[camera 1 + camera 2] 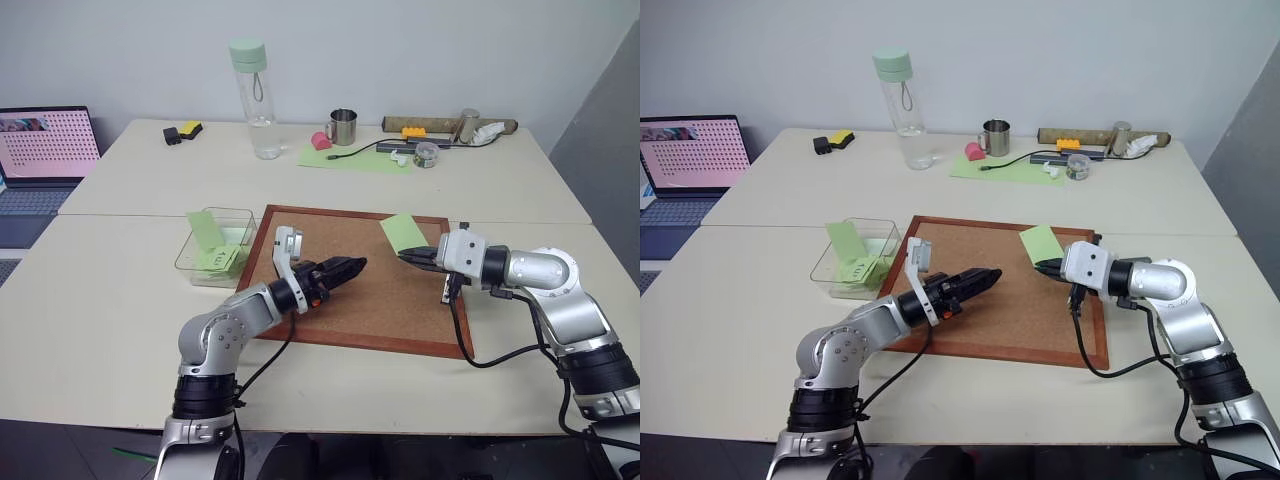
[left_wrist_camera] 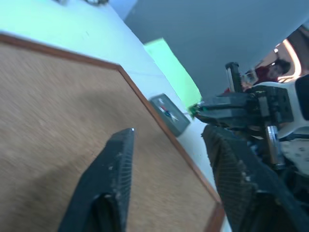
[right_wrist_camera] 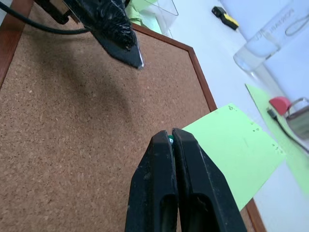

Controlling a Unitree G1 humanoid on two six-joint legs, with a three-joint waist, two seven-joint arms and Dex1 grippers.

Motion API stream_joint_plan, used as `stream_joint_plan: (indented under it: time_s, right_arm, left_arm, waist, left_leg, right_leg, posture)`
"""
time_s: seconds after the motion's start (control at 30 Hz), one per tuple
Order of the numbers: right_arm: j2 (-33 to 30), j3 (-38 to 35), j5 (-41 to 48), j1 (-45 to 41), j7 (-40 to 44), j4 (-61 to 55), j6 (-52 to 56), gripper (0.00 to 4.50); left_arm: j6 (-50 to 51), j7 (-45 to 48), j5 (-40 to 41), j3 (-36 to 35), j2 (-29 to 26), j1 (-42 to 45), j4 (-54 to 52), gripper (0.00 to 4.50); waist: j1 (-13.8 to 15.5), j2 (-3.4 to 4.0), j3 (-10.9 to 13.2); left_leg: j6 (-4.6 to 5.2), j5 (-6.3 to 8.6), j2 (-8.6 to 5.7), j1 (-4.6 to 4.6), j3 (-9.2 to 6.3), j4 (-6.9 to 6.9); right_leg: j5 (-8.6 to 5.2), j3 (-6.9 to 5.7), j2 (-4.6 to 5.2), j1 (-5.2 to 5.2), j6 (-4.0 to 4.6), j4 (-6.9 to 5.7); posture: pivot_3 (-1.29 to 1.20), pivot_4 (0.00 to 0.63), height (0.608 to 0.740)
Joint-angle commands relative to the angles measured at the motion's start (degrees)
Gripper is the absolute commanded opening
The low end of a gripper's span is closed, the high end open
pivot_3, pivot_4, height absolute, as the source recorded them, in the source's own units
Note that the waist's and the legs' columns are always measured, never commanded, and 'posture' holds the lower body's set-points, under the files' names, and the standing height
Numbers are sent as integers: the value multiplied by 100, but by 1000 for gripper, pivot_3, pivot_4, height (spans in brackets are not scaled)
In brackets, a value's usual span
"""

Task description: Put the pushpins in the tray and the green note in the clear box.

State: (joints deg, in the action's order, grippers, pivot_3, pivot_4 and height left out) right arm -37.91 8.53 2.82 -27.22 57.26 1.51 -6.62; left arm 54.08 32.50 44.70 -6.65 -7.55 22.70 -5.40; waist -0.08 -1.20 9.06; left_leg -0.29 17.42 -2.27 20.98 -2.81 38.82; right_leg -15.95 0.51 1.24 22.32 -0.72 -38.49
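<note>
While both arms hang over the cork board (image 1: 340,300), the items stand as follows.

Left gripper (image 1: 345,268): over the board's centre, pointing toward three o'clock; fingers spread, nothing between them. It is likely parted to be free for the next pick.

Right gripper (image 1: 412,256): at the board's three o'clock side, pointing toward nine o'clock; fingers pressed together, with a tiny green speck at the tips in the right wrist view, probably the green pushpin (image 3: 170,139) pinched there. Lifting that pin would be what freed the paper.

Green note (image 1: 403,232): held up over the board at about two o'clock, by the right fingertips; not yet boxed.

Clear box (image 1: 197,262): on the table just beside the board's nine o'clock edge; green slips already lie inside, and it sits within the left arm's reach.

Tray (image 2: 170,114): small grey piece just off the board's edge near the right gripper in the left wrist view; contents cannot be told.
</note>
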Motion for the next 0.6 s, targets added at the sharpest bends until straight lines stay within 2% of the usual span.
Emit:
stream_joint_plan:
  time_s: [0.03,0.07,0.4,0.53,0.6]
  right_arm:
    - [-50,-22,-182,-218,-83,-9,-615,0]
    - [-48,-7,-223,-269,-79,18,-728,0]
    - [-29,134,-318,-413,6,55,-1063,0]
    - [-9,175,-324,-366,12,9,-1080,0]
    - [-5,183,-324,-353,7,-1,-1084,0]
  left_arm:
    - [86,-331,206,-56,242,273,-47,3436]
    - [44,-405,206,-66,360,351,76,3636]
    - [-492,-588,-28,-86,914,929,1076,3636]
    - [-719,-582,-68,-122,1023,1086,1366,3096]
    - [-743,-556,-21,-149,1047,1114,1389,2656]
  waist:
    - [0,-3,2]
    - [1,-3,2]
    - [8,-6,5]
    - [11,-7,5]
    - [11,-7,6]
  left_leg:
    - [-5,-3,0,0,0,0]
    - [-16,-9,0,0,1,0]
    - [-24,-13,-1,0,1,-1]
    - [-25,-13,-1,0,0,-1]
    - [-26,-13,-1,0,1,-1]
  right_leg:
    - [0,0,0,0,0,0]
    - [0,0,0,0,0,0]
    - [0,0,0,0,0,3]
    - [0,-1,0,-1,0,5]
    - [0,0,0,-1,0,6]
  posture:
    - [0,150,740]
    - [0,150,740]
    - [0,150,740]
    - [0,150,740]
    - [0,150,740]
